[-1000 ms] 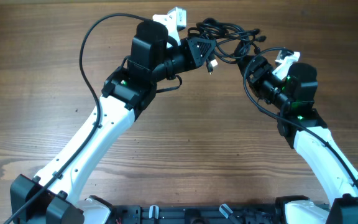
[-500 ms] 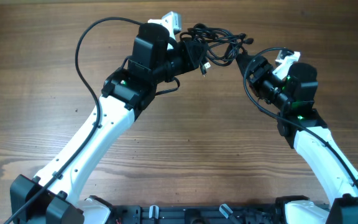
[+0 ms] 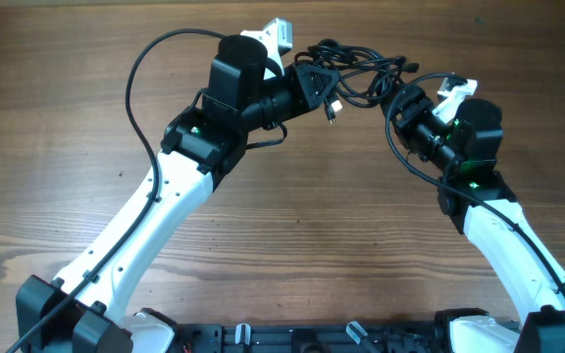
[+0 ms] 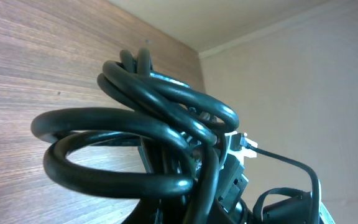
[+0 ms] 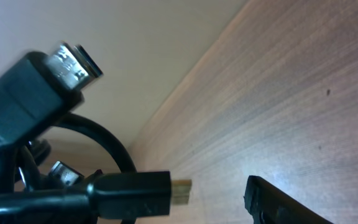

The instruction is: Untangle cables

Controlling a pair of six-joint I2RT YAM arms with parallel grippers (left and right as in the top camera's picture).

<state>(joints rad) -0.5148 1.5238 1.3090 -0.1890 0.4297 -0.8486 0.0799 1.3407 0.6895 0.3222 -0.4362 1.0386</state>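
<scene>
The cables (image 3: 361, 67) are a bunch of thin black cords lifted off the wooden table (image 3: 57, 147) at the back middle. My left gripper (image 3: 314, 83) is shut on the bunch's left side, and a silver-tipped plug (image 3: 332, 108) hangs below it. In the left wrist view the looped cords (image 4: 148, 143) fill the middle of the frame and hide the fingers. My right gripper (image 3: 397, 98) is at the bunch's right end. Its view shows a gold-tipped plug (image 5: 129, 190) and a larger silver-tipped plug (image 5: 36, 87) at left. One black finger (image 5: 284, 202) stands apart from them, so the jaws look open.
The left arm's thick black cable (image 3: 137, 78) arcs over the table to the left. The right arm's cable (image 3: 400, 147) loops beside its wrist. A pale wall (image 5: 135, 43) rises just behind the table's far edge, close to the bunch.
My left gripper swung the bunch left and away from the right gripper, then brought it back right to about where it began. The right arm has barely moved.
</scene>
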